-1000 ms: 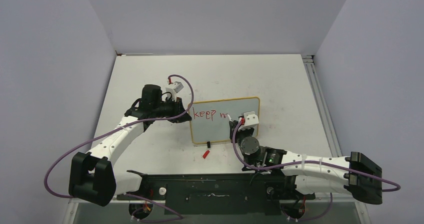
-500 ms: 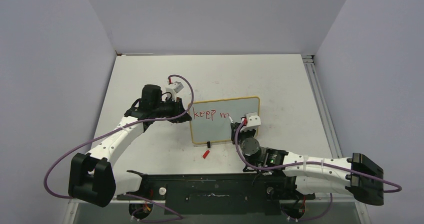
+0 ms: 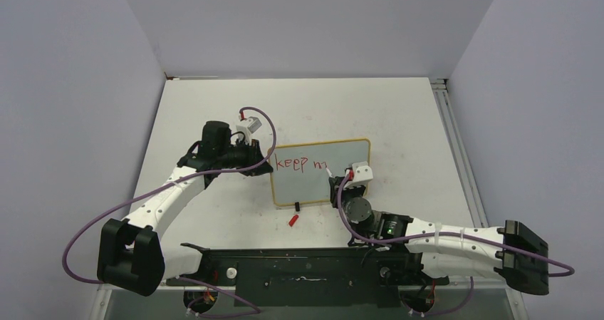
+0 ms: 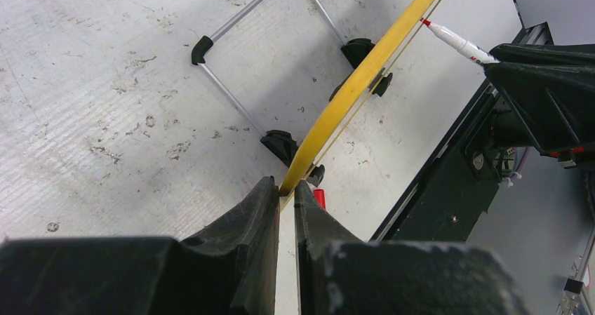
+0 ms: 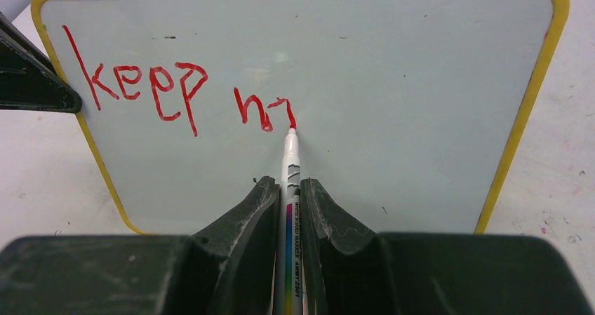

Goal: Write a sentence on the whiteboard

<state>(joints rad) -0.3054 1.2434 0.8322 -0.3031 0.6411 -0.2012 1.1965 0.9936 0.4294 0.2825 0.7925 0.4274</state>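
Observation:
The whiteboard (image 3: 320,184) stands propped on the table, its yellow frame (image 4: 358,83) edge-on in the left wrist view. My left gripper (image 3: 268,164) (image 4: 286,183) is shut on the board's left edge. Red lettering of the sentence (image 3: 299,164) (image 5: 151,90) reads "keep" followed by a partial "m". My right gripper (image 3: 337,187) (image 5: 288,183) is shut on a white marker (image 5: 290,161) (image 4: 456,41). The marker's red tip touches the board at the end of the last stroke.
A red marker cap (image 3: 293,220) (image 4: 319,197) lies on the table just in front of the board's black foot (image 3: 296,206). A wire stand (image 4: 231,97) props the board from behind. The black base rail (image 3: 299,270) runs along the near edge.
My right arm has shifted slightly right and toward the near edge, drawing the marker tip a little further along the partial "m". The left arm and the board have not moved.

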